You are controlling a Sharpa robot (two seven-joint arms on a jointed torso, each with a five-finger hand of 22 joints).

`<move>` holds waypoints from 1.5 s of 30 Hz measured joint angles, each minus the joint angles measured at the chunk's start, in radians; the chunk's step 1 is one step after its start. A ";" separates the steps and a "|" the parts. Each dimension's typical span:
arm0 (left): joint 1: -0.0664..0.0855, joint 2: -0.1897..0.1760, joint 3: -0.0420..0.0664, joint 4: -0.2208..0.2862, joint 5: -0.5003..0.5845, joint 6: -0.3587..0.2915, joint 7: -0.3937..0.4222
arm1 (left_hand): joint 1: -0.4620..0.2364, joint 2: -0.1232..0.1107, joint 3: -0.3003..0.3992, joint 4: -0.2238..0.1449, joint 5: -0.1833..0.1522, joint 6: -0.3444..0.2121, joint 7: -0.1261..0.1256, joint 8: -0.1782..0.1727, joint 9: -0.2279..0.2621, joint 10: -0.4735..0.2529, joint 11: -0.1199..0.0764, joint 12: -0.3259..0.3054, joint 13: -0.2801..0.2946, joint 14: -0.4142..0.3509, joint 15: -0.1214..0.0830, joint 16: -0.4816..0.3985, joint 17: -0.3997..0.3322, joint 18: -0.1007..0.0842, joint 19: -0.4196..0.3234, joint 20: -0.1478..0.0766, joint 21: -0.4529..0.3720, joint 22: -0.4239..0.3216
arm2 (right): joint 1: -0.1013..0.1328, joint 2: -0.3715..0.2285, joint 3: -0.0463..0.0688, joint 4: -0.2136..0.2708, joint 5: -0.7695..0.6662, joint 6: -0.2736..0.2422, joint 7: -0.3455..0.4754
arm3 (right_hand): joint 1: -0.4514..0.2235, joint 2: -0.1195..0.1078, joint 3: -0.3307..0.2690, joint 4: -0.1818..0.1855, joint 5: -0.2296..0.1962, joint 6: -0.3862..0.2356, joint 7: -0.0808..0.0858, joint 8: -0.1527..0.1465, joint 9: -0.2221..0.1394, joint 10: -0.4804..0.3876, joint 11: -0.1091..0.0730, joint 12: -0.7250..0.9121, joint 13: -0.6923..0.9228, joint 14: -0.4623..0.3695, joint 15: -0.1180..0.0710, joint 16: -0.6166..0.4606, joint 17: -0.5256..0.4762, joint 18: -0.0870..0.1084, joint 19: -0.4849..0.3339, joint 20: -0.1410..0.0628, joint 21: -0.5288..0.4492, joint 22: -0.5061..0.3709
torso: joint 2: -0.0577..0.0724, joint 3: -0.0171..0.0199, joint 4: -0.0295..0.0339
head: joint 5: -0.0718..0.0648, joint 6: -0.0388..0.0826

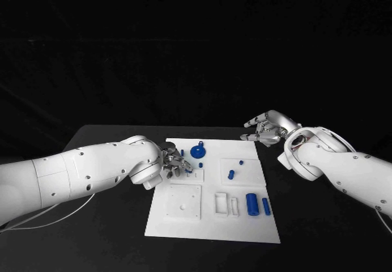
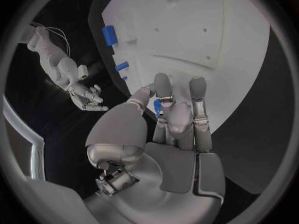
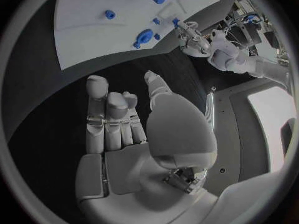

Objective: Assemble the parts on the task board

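At the near end of the board [image 1: 214, 226], a flat matte white plate on the black table [image 1: 98, 238], lie a square white block with small holes [image 1: 184, 202], a narrow white frame [image 1: 222, 203], and two smooth blue parts side by side: a rounded slab [image 1: 252, 204] and a thinner rod [image 1: 265, 206]. Farther up, on a raised white panel, a short blue peg [image 1: 231, 174] stands near a smaller blue stud [image 1: 240, 164].

The left hand [image 1: 174, 163], jointed silver metal with dark pads, is over the board's left edge about midway up. Its fingers are drawn together around a small blue piece [image 2: 157, 106]; the left wrist view shows a sliver of blue between the fingertips [image 2: 163, 79], so it seems to pinch that piece, though most of it is hidden.

Beyond the hand sits a blue disc with a thin stem [image 1: 197, 151], near the board's far edge.

The right hand [image 1: 265, 128] hovers off the board's far right corner above the bare table. Its fingers [image 3: 96, 87] are partly curled, the thumb standing away from them, holding nothing.
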 measured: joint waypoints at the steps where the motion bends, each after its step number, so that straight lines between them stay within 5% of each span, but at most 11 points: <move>1: 0.000 0.000 0.000 0.000 -0.004 0.001 0.000 | 0.000 0.000 0.000 0.000 0.000 0.000 0.000 0.000 0.000 0.000 0.000 0.000 -0.002 0.000 0.000 0.000 0.000 0.000 0.005 0.001 -0.012 0.013 | 0.000 0.000 0.000 0.000 0.000 0.000 0.000 | 0.000 0.000 0.000 0.000 0.003 0.000 0.000 0.000 0.000 0.000 0.000 0.000 0.000 0.000 0.000 0.000 0.000 0.000 0.000 0.000 0.000 0.000 | 0.000 -0.0001 0.0003 | 0.000 0.000; 23: -0.006 0.003 0.000 -0.002 -0.051 0.043 -0.021 | 0.006 0.005 -0.006 0.005 -0.023 0.000 0.000 -0.002 0.000 0.000 0.000 0.000 -0.007 0.002 0.002 0.000 -0.006 -0.006 0.053 -0.001 -0.153 0.170 | -0.001 0.004 0.000 -0.004 0.004 0.000 0.000 | 0.000 0.000 0.003 -0.003 0.022 0.000 -0.001 0.000 0.000 0.000 0.000 0.000 -0.001 0.000 0.000 0.000 0.000 -0.001 0.000 0.000 0.000 0.001 | -0.001 0.0009 -0.0009 | 0.002 -0.009; 36: -0.013 0.026 0.004 -0.037 -0.060 0.044 -0.020 | 0.007 0.005 -0.012 0.009 -0.028 0.000 0.000 0.000 0.225 0.000 0.000 0.000 -0.007 0.003 0.004 0.000 -0.009 -0.007 0.082 -0.004 -0.249 0.263 | -0.001 0.005 0.000 -0.004 0.006 0.000 0.000 | 0.000 0.000 0.005 -0.006 0.027 0.005 0.001 0.000 0.000 0.000 0.000 0.000 -0.001 0.000 0.000 0.000 0.000 -0.006 0.000 0.000 0.000 0.001 | 0.000 0.0012 -0.0015 | -0.003 -0.010; 45: -0.016 0.027 0.005 -0.041 -0.063 0.045 -0.019 | 0.008 0.005 -0.015 0.012 -0.031 0.000 0.000 0.000 0.279 0.000 0.000 0.000 -0.008 0.004 0.004 0.000 -0.013 -0.008 0.091 -0.003 -0.264 0.263 | -0.001 0.006 0.000 -0.005 0.007 0.000 0.000 | 0.000 0.000 0.005 -0.006 0.027 0.005 0.001 0.000 0.000 0.000 0.000 0.000 -0.001 0.000 0.000 0.000 0.000 -0.006 0.000 0.000 0.000 0.000 | 0.000 0.0005 0.0004 | -0.005 -0.015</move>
